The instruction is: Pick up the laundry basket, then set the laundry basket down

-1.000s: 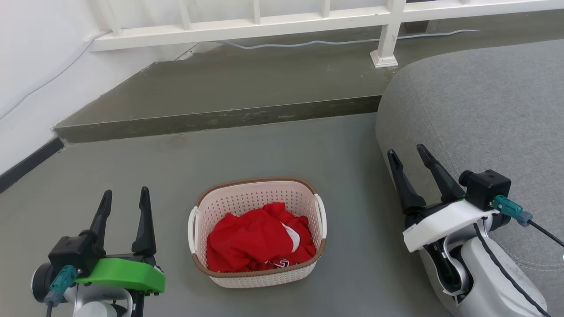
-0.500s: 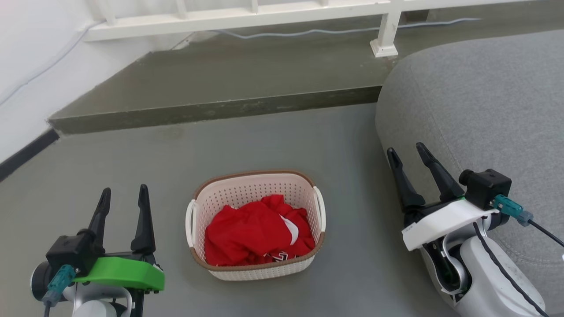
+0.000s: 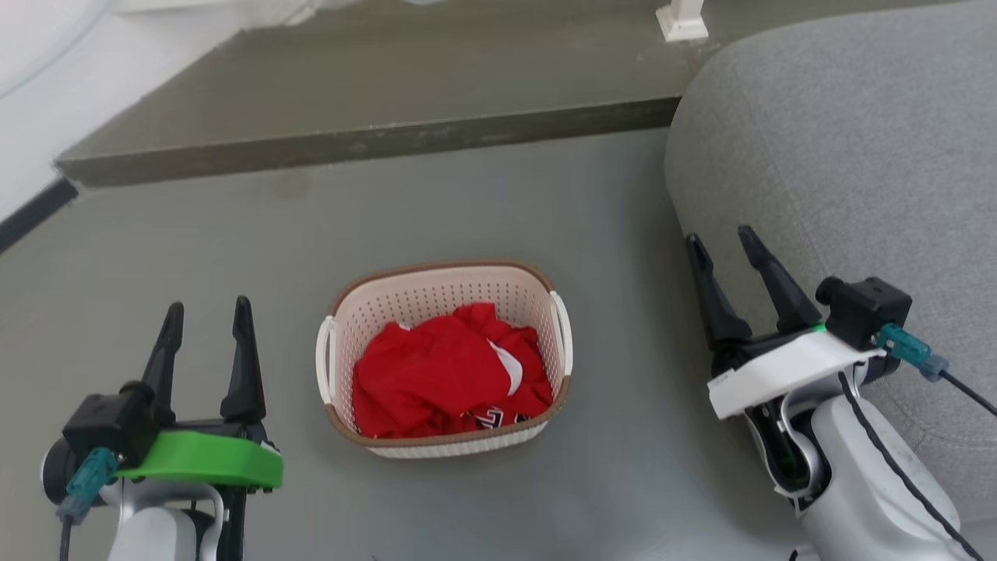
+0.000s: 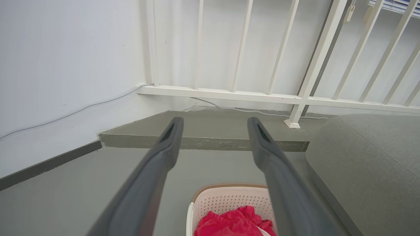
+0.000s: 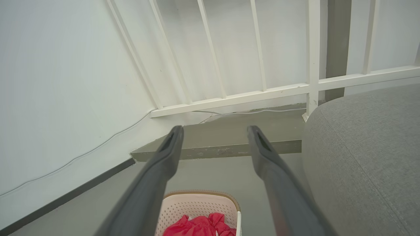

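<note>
The laundry basket (image 3: pixel 436 300) stands on the grey floor at the centre of the head view, cream-white with perforated walls, a brown rim and white loop handles on both sides. Crumpled red clothing (image 3: pixel 444 374) lies inside it. My left gripper (image 3: pixel 206 312) hovers open to the basket's left, apart from it. My right gripper (image 3: pixel 720 238) hovers open to its right, near the sofa. The left wrist view shows the basket (image 4: pixel 226 200) low between my left gripper's (image 4: pixel 215 121) spread fingers. In the right wrist view the basket (image 5: pixel 197 205) sits low under my right gripper (image 5: pixel 215 129).
A grey sofa (image 3: pixel 849 156) fills the right side, close to my right arm. A raised grey step (image 3: pixel 366 140) crosses behind the basket, with a white railing post (image 3: pixel 681 19) on it. A white wall with a dark baseboard (image 3: pixel 31 218) runs at the left.
The head camera has tilted down, so the whole scene has slid up the picture and the railing has left the top. Both grippers stay open beside the basket.
</note>
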Motion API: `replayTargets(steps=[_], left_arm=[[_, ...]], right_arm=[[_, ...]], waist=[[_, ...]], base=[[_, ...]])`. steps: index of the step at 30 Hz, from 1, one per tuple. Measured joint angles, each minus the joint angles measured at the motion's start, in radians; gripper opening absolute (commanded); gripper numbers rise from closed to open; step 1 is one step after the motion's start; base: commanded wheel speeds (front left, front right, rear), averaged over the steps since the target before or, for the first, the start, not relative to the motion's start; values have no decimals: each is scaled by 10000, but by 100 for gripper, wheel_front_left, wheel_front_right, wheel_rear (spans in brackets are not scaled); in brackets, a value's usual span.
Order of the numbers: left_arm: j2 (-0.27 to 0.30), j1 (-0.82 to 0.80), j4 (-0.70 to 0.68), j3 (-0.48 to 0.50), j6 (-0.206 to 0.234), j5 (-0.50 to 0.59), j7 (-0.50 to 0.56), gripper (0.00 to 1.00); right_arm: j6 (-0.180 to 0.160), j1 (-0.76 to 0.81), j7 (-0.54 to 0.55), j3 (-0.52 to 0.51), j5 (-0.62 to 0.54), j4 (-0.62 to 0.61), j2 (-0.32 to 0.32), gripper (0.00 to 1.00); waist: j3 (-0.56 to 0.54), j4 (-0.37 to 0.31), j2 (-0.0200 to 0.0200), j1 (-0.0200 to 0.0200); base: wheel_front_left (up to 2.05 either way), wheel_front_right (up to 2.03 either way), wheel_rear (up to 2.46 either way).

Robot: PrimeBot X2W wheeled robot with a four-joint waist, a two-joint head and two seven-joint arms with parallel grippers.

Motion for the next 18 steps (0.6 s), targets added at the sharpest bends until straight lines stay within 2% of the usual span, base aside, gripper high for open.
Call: replayTargets(steps=[18], left_arm=[[109, -1275, 299, -12, -203, -2, 0, 100]], right_arm=[[-13, -1179, -27, -117, -343, 324, 107, 100]], waist=[[1918, -24, 0, 0]], base=[[0, 0, 0]])
